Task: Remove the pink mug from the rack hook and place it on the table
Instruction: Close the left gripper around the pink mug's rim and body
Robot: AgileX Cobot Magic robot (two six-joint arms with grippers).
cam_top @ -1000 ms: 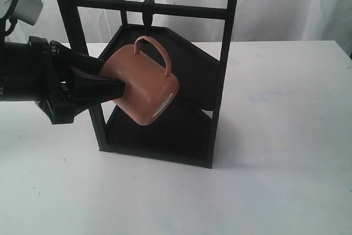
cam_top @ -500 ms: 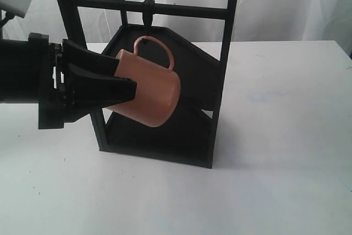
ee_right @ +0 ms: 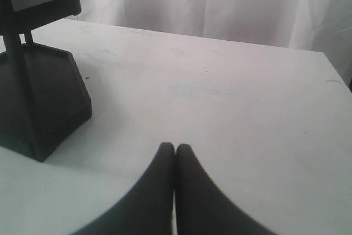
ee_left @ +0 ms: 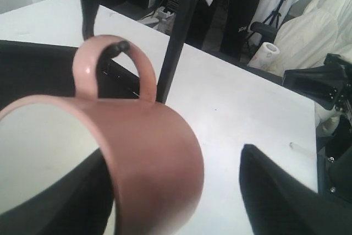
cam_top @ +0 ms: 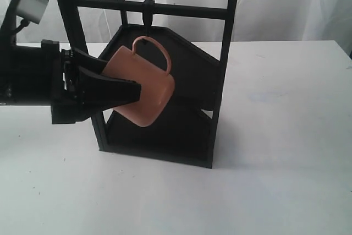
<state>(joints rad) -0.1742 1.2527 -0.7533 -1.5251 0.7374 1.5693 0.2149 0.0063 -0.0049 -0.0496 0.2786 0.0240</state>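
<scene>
- White curtain hangs behind a white table [cam_top: 275, 152], on which stands a black rack [cam_top: 224, 81] with angular shelves.
- Task object: the pink mug [cam_top: 146, 92] hangs tilted in front of the shelves, mouth turned toward the left arm. Its handle [cam_top: 159, 53] is looped over the rack hook [cam_top: 147, 14] (the left wrist view shows the hook's tip inside the loop).
- Left gripper [cam_top: 122, 75]: jaws spread astride the mug's wall, one finger inside the cream interior and the other outside. The left wrist view shows a strip of table between the outer finger and the wall, so no pinch is evident.
- Right gripper [ee_right: 175, 149]: fingers pressed together, holding nothing, over bare table well apart from the rack.
- Step in hand (a judgement): securing the mug for unhooking; the lift-off is not yet done.
- Next move: close on the wall, then raise and draw the handle clear of the hook's tip before lowering the mug upright to the table. A loose hold risks the mug swinging or dropping onto the shelf.
</scene>
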